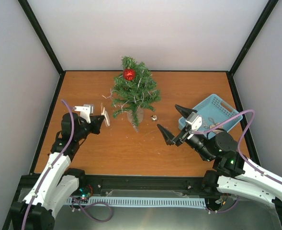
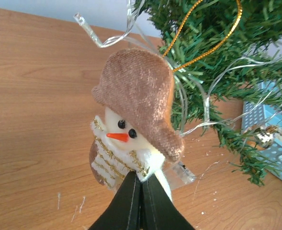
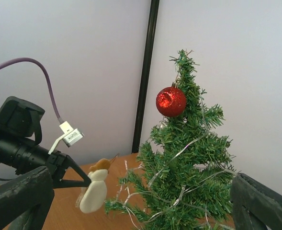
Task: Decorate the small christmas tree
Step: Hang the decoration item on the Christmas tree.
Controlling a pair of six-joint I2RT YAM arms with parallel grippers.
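Top external view: the small christmas tree [image 1: 135, 93] stands upright toward the far middle of the wooden table [image 1: 131, 153], its green branches draped with thin silver strands. A red glitter ball [image 1: 129, 74] hangs near its top.

The left gripper [image 1: 98, 123] reaches in from the left, its jaws pressed together on the middle of a snowman ornament [image 1: 105, 116]. It holds the snowman just beside the tree's lower left branches.

The left wrist view shows the snowman close up: a brown velvet hat, black eyes, an orange carrot nose and a scarf striped in gold. The dark fingertips [image 2: 131, 201] pinch its middle. A gold cord loop [image 2: 212, 45] rises from the hat in front of the branches; whether it is hooked on one cannot be told.

On the right, the right gripper [image 1: 175, 123] hangs with its jaws spread wide and nothing between them, pointed toward the tree and apart from it. A small gold ornament [image 1: 154, 118] lies on the table between the tree's base and that gripper. A light blue basket [image 1: 222, 108] sits at the table's right side, close behind the right gripper.
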